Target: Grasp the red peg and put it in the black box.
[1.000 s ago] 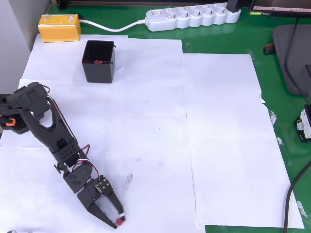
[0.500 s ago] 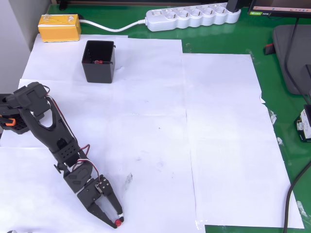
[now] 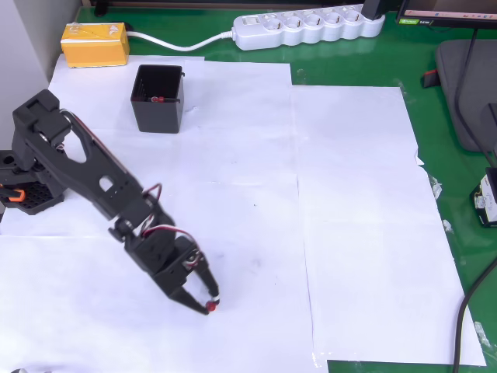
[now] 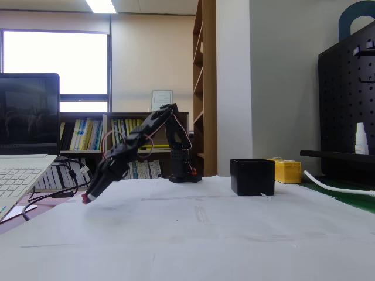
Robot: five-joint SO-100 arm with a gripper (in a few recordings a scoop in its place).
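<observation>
The arm (image 3: pixel 85 175) is matte black plastic throughout, built of blocky, angular links. Thin red, black and white wires (image 3: pixel 167 230) loop loosely beside its joints at the frame's lower left. The gripper (image 3: pixel 208 305) has two slim, tapering black fingers. An orange part (image 3: pixel 13 194) sits on the base (image 3: pixel 27 196) at the left edge.

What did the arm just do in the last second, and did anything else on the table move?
The hand stayed shut on the red peg and lifted it off the paper; in the overhead view it swung up and to the right, away from the bottom edge. In the fixed view the peg hangs clear of the table. The black box, yellow block and power strip stayed put.
</observation>
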